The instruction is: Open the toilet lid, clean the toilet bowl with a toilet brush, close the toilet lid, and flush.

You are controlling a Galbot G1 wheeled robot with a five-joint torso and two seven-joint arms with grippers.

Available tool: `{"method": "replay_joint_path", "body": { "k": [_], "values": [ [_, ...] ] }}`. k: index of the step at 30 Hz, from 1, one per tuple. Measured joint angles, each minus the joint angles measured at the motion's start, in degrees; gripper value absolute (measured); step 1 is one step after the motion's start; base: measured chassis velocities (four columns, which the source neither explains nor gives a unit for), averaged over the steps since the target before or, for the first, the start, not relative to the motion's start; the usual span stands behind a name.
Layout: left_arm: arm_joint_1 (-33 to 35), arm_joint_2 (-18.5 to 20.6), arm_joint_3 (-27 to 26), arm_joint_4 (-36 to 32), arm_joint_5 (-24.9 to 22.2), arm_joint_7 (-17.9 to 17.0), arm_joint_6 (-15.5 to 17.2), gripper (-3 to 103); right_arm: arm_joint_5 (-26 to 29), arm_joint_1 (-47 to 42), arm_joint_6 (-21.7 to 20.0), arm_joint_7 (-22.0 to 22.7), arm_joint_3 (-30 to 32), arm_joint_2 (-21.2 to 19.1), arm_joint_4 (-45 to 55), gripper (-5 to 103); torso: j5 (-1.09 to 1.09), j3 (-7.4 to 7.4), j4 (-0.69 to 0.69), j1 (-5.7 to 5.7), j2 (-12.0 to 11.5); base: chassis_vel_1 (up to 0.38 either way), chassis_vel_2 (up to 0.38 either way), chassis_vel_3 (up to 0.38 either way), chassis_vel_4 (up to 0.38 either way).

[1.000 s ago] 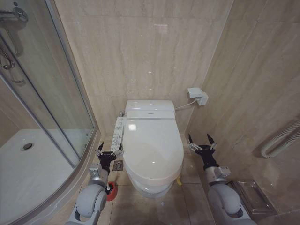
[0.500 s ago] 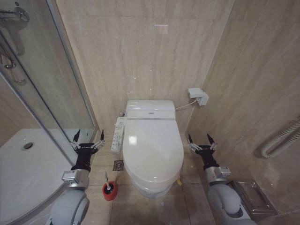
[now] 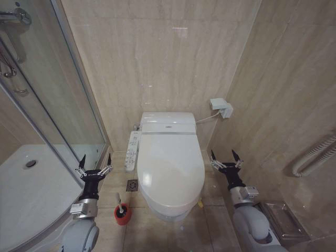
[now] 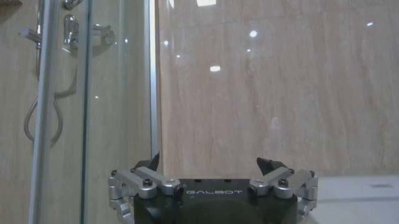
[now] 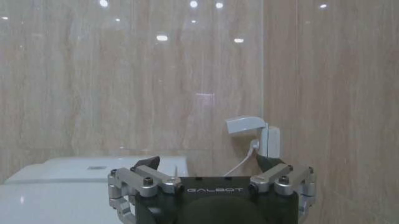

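Beside the toilet's left flank, the left gripper [image 3: 95,167] now hangs with fingers spread wide over the floor strip between the shower enclosure [image 3: 50,131] and the button panel [image 3: 132,150]; a second ago it sat tight against the front-left edge of the toilet lid [image 3: 170,168] by that panel, half a second ago it had swung out toward the glass, and it has since sunk a little lower and nearer the robot. The lid lies flat and shut over the toilet bowl [image 3: 169,211], no gap visible at its rim, so my reading is that the opening step is not done and the left arm has backed off without lifting it. The right gripper [image 3: 226,158] is unchanged across all three moments, fingers wide apart, empty, parked off the lid's right edge and clear of it. The toilet brush [image 3: 118,199] stands upright in its red holder [image 3: 123,214] on the floor at the bowl's front-left corner, just to the right of the left arm, untouched. Floor is beige tile with a small square drain [image 3: 132,185] beside the bowl; walls are glossy beige tile showing lamp glints; a white wall box [image 3: 222,107] with a cable sits at the tank's right, and a white corrugated hose [image 3: 314,156] runs along the right wall.
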Motion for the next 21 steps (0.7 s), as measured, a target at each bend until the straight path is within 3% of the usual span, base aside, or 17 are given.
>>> {"method": "replay_joint_path", "body": {
  "k": [11,21],
  "values": [
    [-0.48,-0.73,1.24,-0.42,0.79,0.84,-0.10,100,0.00,0.00,0.00,0.00,0.00,0.00,0.00,100,0.01,-0.01,-0.01,-0.01,0.00,-0.019,0.009,0.018,-0.017],
    [-1.35,-1.31,2.37,1.17,1.27,1.17,-0.41,100,0.00,0.01,0.00,0.00,0.00,0.00,0.00,100,0.00,0.02,0.01,0.07,-0.02,-0.135,0.132,0.152,-0.134]
  ]
}}
